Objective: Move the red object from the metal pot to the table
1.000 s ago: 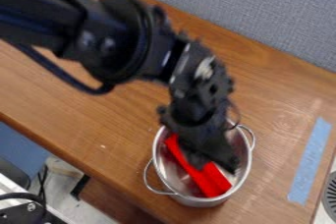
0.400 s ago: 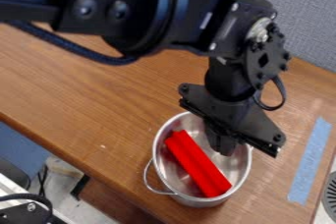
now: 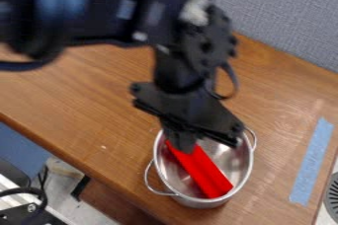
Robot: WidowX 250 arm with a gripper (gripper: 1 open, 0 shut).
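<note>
The red object lies slanted inside the metal pot, which stands near the front edge of the table. My gripper hangs from the dark, motion-blurred arm and dips into the pot at its back left. Its tip is narrow and looks shut, right at the upper end of the red block. That end of the block is hidden behind the fingers, so I cannot tell whether they touch it.
A strip of light blue tape runs along the table to the right of the pot. The table's front edge drops off just left of and below the pot. A grey wall stands behind the table.
The arm has swung from above the pot's right side to its left and stayed at about the same height. The red block still lies in the same place.
</note>
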